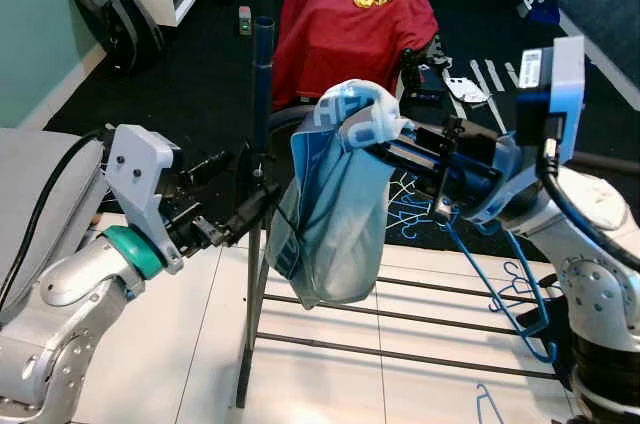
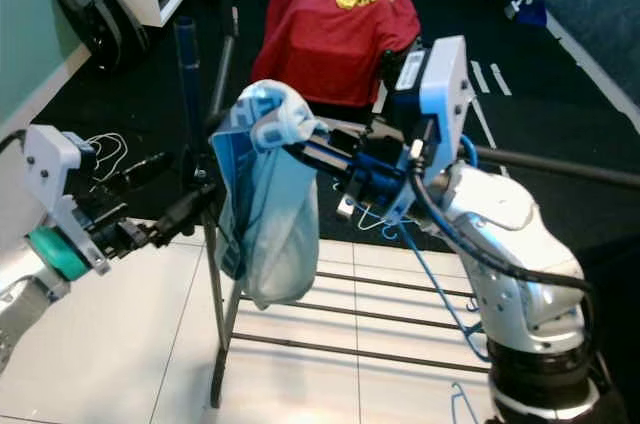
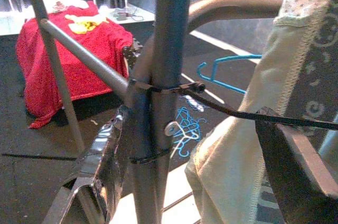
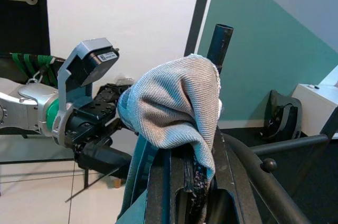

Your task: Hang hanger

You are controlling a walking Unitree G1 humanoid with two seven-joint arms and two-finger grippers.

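Because our right gripper (image 1: 385,149) clamps the light-blue garment (image 1: 335,214) on its hanger, we hold it beside the rack post (image 1: 262,124); our left gripper (image 1: 240,219), fingers apart, steadies that post.

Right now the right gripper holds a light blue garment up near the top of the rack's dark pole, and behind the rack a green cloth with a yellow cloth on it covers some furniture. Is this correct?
Not quite: the cloth behind the rack is red, not green, with a yellow cloth on it, as the left eye view shows. The rest stands: the right gripper holds the light blue garment up near the top of the dark pole.
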